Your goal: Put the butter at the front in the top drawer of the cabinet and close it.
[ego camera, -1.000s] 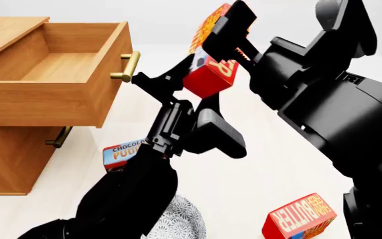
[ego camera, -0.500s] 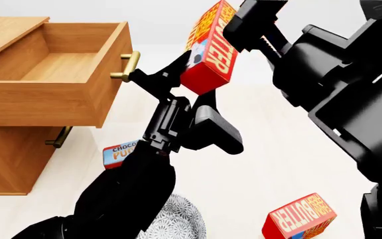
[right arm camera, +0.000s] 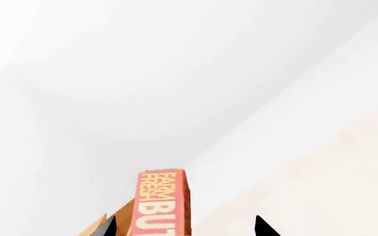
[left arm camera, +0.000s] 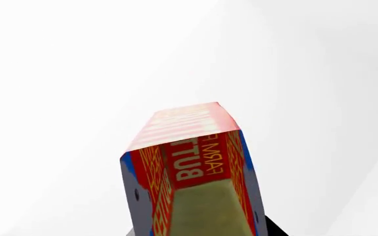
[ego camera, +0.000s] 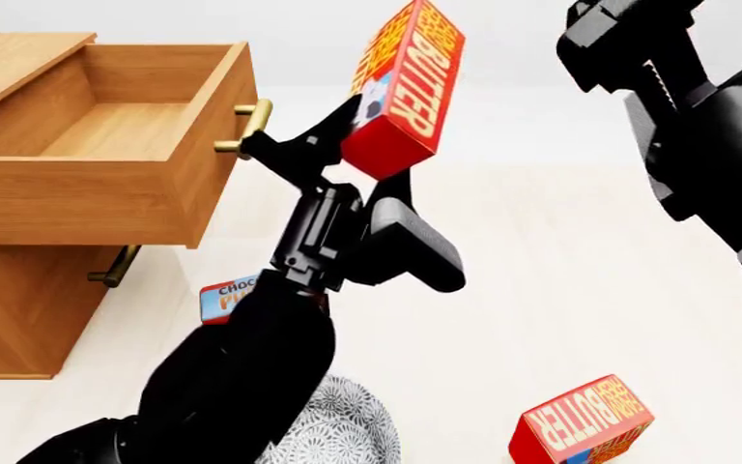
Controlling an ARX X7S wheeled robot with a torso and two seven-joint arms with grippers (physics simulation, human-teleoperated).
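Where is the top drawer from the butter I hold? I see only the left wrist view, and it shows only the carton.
Observer: In the head view the top drawer stands open, left of the butter and lower.
Operator: Is anything inside it?
Observer: The part of its floor that shows is bare wood.
Operator: And the right gripper?
Observer: The right gripper is open and apart from the butter.

red butter (ego camera: 404,92) carton with yellow lettering; light-brown cabinet (ego camera: 16,300), brass handles; black arms; grey-patterned bowl (ego camera: 345,435).
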